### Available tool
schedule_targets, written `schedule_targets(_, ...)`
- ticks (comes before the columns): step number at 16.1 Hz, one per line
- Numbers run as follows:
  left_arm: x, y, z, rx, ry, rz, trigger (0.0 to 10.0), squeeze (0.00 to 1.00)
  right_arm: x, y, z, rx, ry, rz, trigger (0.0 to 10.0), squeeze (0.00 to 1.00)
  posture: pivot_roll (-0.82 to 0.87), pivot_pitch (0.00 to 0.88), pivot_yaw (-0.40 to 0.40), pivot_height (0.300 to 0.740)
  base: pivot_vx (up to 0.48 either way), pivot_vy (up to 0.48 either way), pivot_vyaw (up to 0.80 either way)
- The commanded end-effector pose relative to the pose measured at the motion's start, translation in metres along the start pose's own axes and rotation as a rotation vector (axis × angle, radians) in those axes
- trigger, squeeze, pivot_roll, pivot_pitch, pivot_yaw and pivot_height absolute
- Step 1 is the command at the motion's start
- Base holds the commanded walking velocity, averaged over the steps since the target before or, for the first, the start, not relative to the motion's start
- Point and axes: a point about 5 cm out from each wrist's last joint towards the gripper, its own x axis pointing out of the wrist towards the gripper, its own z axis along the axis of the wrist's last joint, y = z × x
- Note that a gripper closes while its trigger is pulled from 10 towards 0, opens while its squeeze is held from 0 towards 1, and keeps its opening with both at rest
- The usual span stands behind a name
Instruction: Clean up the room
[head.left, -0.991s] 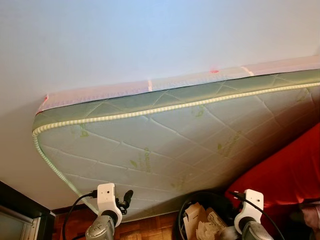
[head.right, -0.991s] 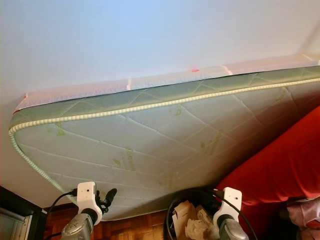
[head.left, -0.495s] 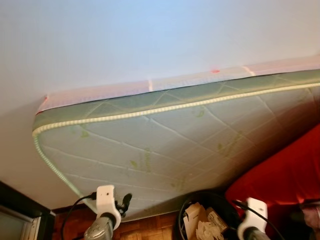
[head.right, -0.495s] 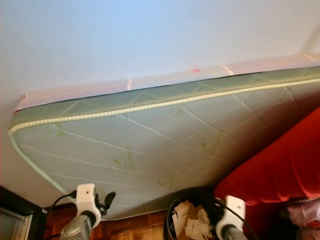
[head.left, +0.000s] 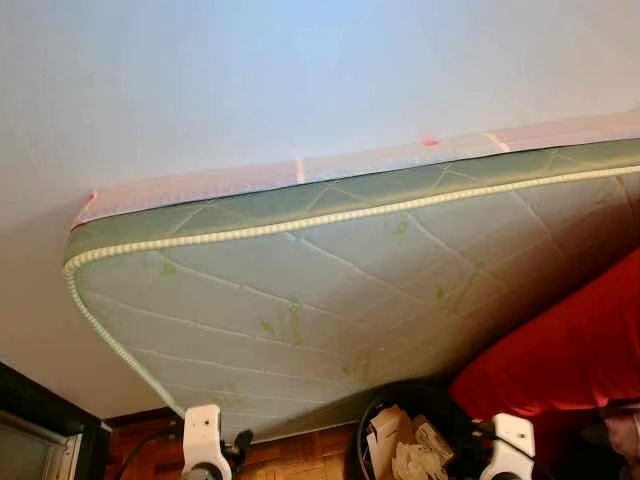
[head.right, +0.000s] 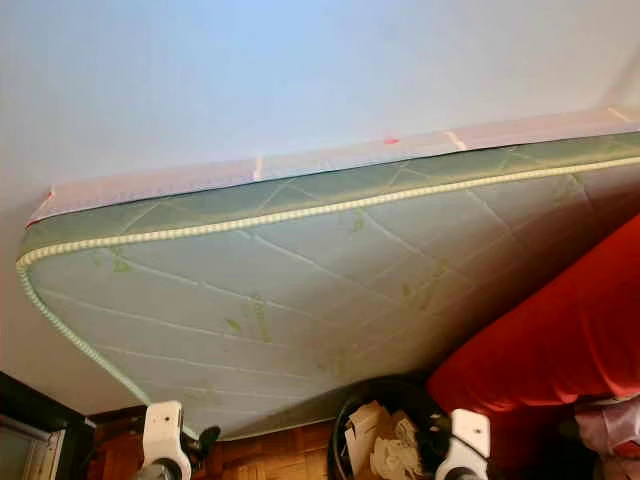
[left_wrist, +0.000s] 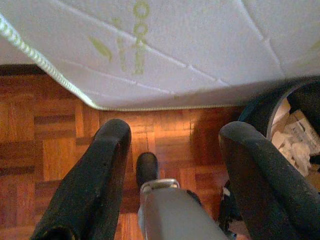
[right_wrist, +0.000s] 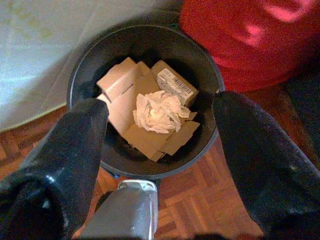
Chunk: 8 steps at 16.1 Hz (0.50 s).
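The right hand (right_wrist: 157, 150) hangs over a black round trash bin (right_wrist: 90, 65) with its fingers (right_wrist: 65, 155) spread wide and nothing between them; the bin stands on the parquet floor (right_wrist: 195, 205), just beside a red cover (right_wrist: 250, 40) and in front of a quilted mattress (head.left: 330, 290) that leans against the pale wall (head.left: 300, 70). Inside the bin lie flattened cardboard pieces (right_wrist: 125, 85), a small carton (right_wrist: 175, 86) and a crumpled white tissue (right_wrist: 159, 111), so this part of the tidying looks done. The left hand (left_wrist: 172, 155) is low above the floor near the mattress's lower edge, also spread apart and empty. The main risk I judge is contact: the right hand sits close above the bin rim, and a careless swing could clip it and tip the light bin, spilling the rubbish back onto the floor; the left arm could likewise brush the leaning mattress and make it slide. As for writing, the mattress carries a green printed mark with a leaf motif, too blurred to read, and the carton bears a barcode-like label whose text cannot be made out.
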Motion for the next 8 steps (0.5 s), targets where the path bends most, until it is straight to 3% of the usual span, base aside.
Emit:
schedule_targets(1, -0.003, 0.002, -0.011, 0.022, 0.054, 0.011, 10.0, 0.0, -0.002, -0.001, -0.006, -0.009, 0.017, 0.002, 10.0, 0.0, 0.09, 0.039, 0.005, 0.74, 0.0, 0.0, 0.0)
schedule_targets(5, -0.006, 0.006, -0.017, 0.014, 0.075, 0.03, 10.0, 0.0, -0.006, -0.01, -0.015, -0.012, 0.04, -0.001, 10.0, 0.0, 0.08, 0.025, 0.008, 0.74, 0.0, 0.0, 0.0)
schedule_targets(8, -0.007, 0.01, -0.02, 0.006, 0.088, 0.048, 10.0, 0.0, -0.009, -0.014, -0.018, -0.018, 0.048, -0.003, 10.0, 0.0, 0.08, 0.019, 0.01, 0.74, -0.275, 0.0, 0.0)
